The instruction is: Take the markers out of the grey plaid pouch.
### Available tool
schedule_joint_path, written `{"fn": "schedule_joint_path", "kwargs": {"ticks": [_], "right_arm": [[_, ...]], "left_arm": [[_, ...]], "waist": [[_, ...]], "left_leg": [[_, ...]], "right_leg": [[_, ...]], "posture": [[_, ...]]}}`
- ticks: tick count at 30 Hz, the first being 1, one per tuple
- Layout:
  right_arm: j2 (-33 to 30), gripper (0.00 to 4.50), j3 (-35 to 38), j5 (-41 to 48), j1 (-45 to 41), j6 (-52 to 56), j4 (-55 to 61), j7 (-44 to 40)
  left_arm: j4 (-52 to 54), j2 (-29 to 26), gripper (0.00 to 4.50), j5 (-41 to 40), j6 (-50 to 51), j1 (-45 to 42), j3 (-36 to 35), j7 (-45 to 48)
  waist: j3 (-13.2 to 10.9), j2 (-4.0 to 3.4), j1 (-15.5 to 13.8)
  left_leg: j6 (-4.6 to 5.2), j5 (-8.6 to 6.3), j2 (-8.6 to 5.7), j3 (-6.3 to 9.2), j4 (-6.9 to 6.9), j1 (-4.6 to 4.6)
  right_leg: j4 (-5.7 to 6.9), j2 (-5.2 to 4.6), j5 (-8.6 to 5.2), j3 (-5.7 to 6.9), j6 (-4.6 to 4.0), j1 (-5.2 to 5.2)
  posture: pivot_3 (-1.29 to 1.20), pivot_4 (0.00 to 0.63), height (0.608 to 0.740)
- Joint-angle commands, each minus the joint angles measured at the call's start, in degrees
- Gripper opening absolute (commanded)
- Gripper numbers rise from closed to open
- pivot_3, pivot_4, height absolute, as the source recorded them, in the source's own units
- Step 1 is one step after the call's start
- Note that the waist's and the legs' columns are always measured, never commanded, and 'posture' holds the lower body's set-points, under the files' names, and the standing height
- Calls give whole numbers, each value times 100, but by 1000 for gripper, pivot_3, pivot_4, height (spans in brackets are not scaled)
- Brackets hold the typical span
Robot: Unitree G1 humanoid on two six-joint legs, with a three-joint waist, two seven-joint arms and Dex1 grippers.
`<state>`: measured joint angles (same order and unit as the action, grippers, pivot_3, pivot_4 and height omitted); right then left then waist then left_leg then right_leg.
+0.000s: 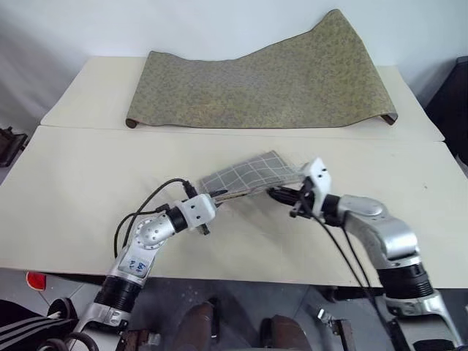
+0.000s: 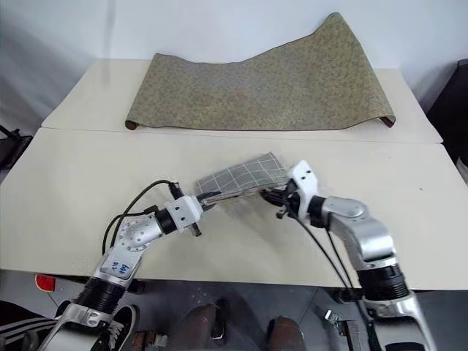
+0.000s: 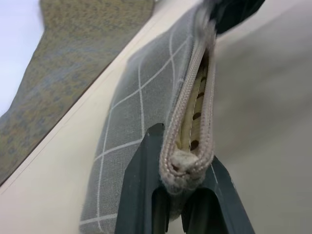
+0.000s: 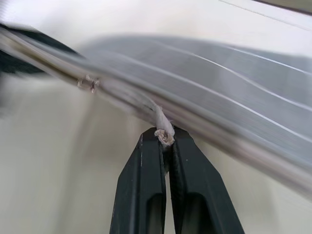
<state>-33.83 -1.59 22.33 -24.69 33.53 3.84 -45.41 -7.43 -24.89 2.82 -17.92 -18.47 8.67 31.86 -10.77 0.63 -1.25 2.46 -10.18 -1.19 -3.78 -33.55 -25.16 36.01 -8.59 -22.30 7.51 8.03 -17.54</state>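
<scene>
The grey plaid pouch [image 1: 248, 175] hangs tilted just above the cream table [image 1: 73, 190], stretched between my two grippers. My left gripper [image 1: 216, 196] is shut on the pouch's near end, right at the end of the zipper [image 3: 187, 105]. The zipper gapes a little, and cream lining with brown spots shows inside. My right gripper [image 4: 165, 134] is shut on the short pale pull cord [image 4: 161, 122] at the pouch's long edge, near its other end [image 1: 278, 194]. The markers are hidden.
A large olive-gold patterned cloth [image 1: 263, 80] lies across the back of the table, its right side raised. Black cables [image 1: 146, 205] loop off my left wrist over the table. The table's front edge runs just below my forearms.
</scene>
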Motion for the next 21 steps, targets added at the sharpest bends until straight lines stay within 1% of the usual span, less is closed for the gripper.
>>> {"fn": "schedule_joint_path", "kwargs": {"ticks": [1, 7, 10, 11, 14, 15, 17, 21], "right_arm": [[-506, 31, 353, -69, 62, -225, -77, -317], [-701, 31, 361, -327, -27, -620, -482, -313], [-644, 31, 304, -362, -43, -678, -497, -331], [-528, 31, 362, -55, -39, -405, -356, -428], [-325, 850, 542, 494, 1, -66, -19, -559], [-352, 1190, 549, 436, 12, -112, 52, -521], [-571, 1853, 587, 502, 78, 41, 258, -650], [-1302, 3229, 596, 608, 218, 418, 705, -1094]], "left_arm": [[415, -147, 0, -626, 101, 189, -258, 411], [288, -311, 0, -768, 130, 151, -439, 608], [187, -337, 0, -716, 172, 54, -451, 636], [171, -315, 0, -748, 219, 15, -461, 642], [171, -216, 0, -754, 454, -42, -493, 537], [195, -185, 0, -812, 535, -46, -496, 570], [256, -143, 0, -873, 593, -40, -488, 634], [249, -91, 0, -785, 505, -37, -443, 650]], "waist": [[0, 0, 1], [0, 0, 11], [0, 0, 3], [0, 0, -3], [0, 0, -3], [0, 0, -3], [0, 0, -13], [-1, -1, -31]], "left_leg": [[0, 0, 0, -1, 2, 2], [0, 0, 6, -3, -1, 3], [1, 1, 4, -3, -2, 1], [1, 1, 4, -4, -2, 0], [1, 1, 5, 0, -4, 1], [1, 1, 5, 0, -4, 1], [1, 1, 4, 1, -4, -1], [7, -3, 1, 4, -11, -6]], "right_leg": [[-2, 0, 0, 0, 0, 1], [-3, 3, 0, 1, 0, 5], [-3, 3, 0, 2, 0, 5], [-4, 3, 0, 1, 0, 5], [-4, 3, 0, 3, 0, 8], [-4, 3, 0, 3, 0, 8], [-4, 2, 0, 3, 0, 8], [-7, -1, 1, 5, 1, 8]], "posture": [[0, 150, 740], [0, 150, 740], [0, 150, 740], [0, 150, 740], [0, 150, 740], [0, 150, 740], [0, 150, 740], [0, 150, 740]]}}
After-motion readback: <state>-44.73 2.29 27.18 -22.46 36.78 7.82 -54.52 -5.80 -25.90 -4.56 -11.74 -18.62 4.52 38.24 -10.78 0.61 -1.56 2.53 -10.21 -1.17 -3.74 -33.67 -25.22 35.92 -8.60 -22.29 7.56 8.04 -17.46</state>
